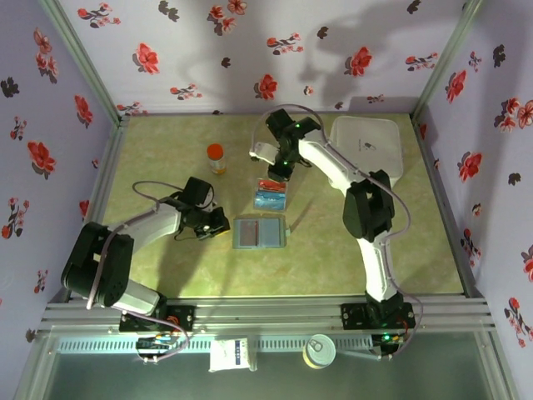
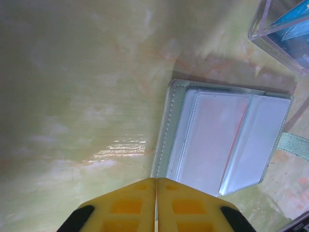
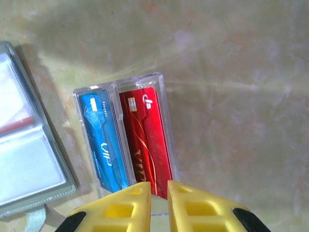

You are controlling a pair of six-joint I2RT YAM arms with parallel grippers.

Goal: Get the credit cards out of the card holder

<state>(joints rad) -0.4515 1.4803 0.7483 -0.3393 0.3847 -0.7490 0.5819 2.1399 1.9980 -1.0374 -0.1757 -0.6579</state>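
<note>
Card holder (image 1: 260, 232) open flat, left gripper (image 2: 156, 181) pinched together at its 9 o'clock, credit cards (image 3: 145, 137) in clear tray (image 3: 162, 79) at 12 o'clock, right gripper (image 3: 159, 186) narrowly parted.

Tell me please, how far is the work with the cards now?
Done: a blue card and a red card lie in the clear tray, outside the open card holder. In hand: nothing; the right gripper hovers over the tray, the left gripper is shut beside the holder. Left: a thin red edge in one pocket may be another card; I cannot tell.
</note>
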